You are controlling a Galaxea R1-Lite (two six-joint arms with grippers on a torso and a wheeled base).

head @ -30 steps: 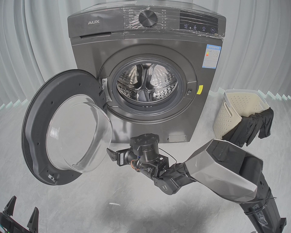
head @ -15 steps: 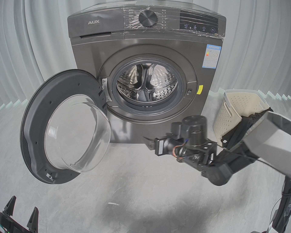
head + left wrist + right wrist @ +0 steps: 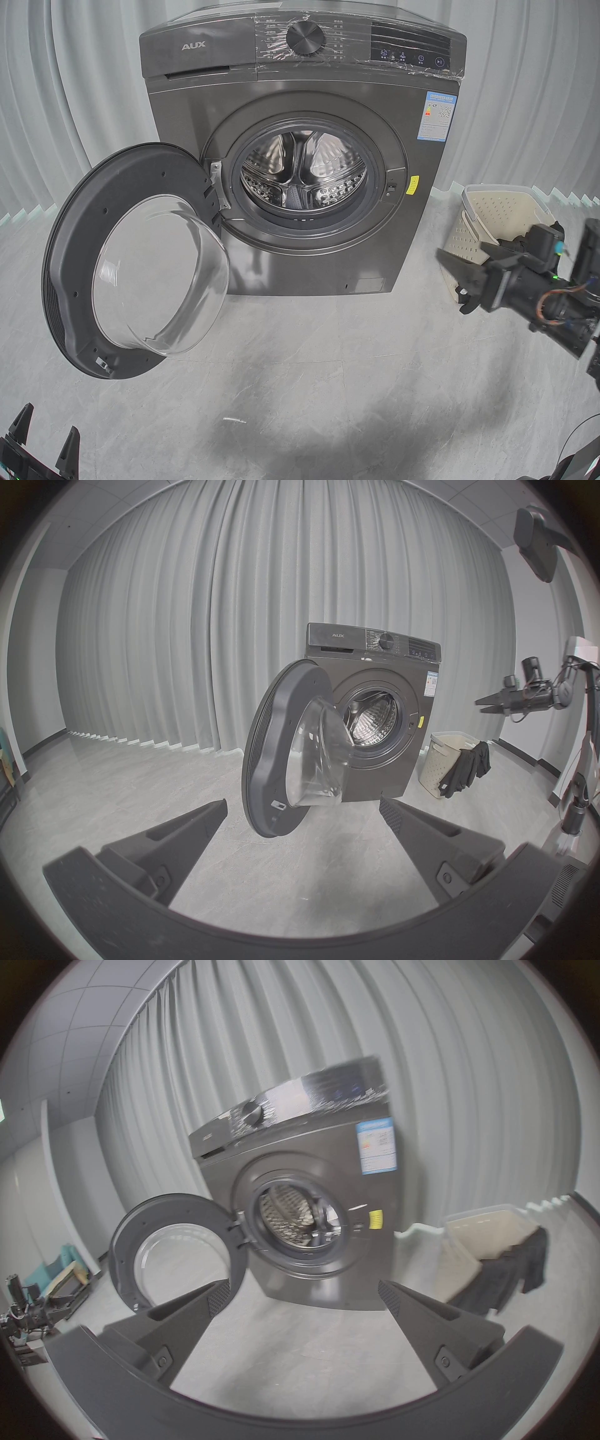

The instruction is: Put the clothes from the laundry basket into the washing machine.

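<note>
Two hands: my right hand (image 3: 452,279) and left hand (image 3: 49,422) both spread, empty.
Clothes (image 3: 503,1272): dark, draped over basket (image 3: 500,209) rim, beside washing machine (image 3: 294,81).
Grasp: I'd pinch the bunched cloth at the rim.

The washer (image 3: 300,156) stands on a grey floor (image 3: 325,387) before a pale curtain (image 3: 56,94). Its door (image 3: 125,262) is wide open, swung out to the left on its hinge, the clear bowl facing forward. The drum (image 3: 303,169) shows its shiny ribbed wall through the round opening. A cream basket (image 3: 494,209) sits on the floor just right of the washer. The right gripper (image 3: 451,279) hangs in front of the basket's near side, fingers spread and pointing left. The left gripper (image 3: 47,431) sits at the lower left corner, two fingertips apart and pointing up. A small white scrap (image 3: 234,420) lies on the floor.
</note>
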